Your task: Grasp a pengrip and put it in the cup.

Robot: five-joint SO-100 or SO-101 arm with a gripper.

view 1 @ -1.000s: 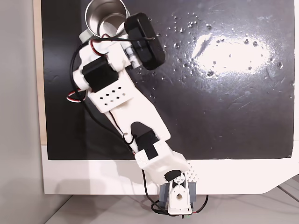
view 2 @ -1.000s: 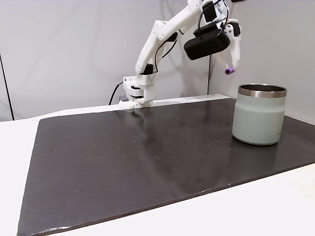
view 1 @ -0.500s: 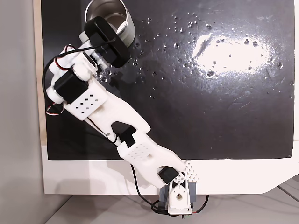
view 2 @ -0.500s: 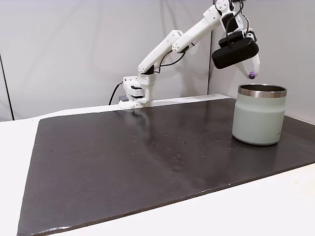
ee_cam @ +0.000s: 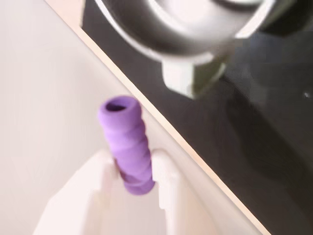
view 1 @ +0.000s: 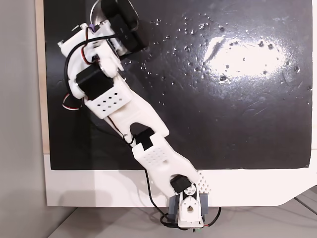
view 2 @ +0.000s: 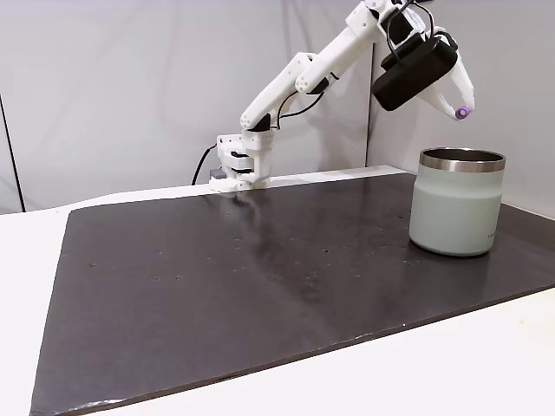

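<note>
1. While the white robot arm (view 2: 295,74) reaches up from its base at the far edge of the black mat (view 2: 260,286), its gripper (view 2: 460,108) hangs high in the air in a fixed view from the side.
2. Pinched in the gripper (ee_cam: 134,178) is the tiny purple bumpy rubber pengrip (ee_cam: 128,142). The two white fingers (ee_cam: 164,178) squeeze its lower end, and its hollow top sticks out past them in the wrist view.
3. From the side, the pengrip (view 2: 463,113) is up above the round pale grey-green cup with the shiny steel rim (view 2: 455,204). It does not touch the cup.
4. The cup stands upright on the mat, at the right of that side view.
5. Looking down from above, the arm (view 1: 129,109) covers most of the cup (view 1: 99,9) at the top left. The mat lies on the white counter (view 1: 99,188).
</note>
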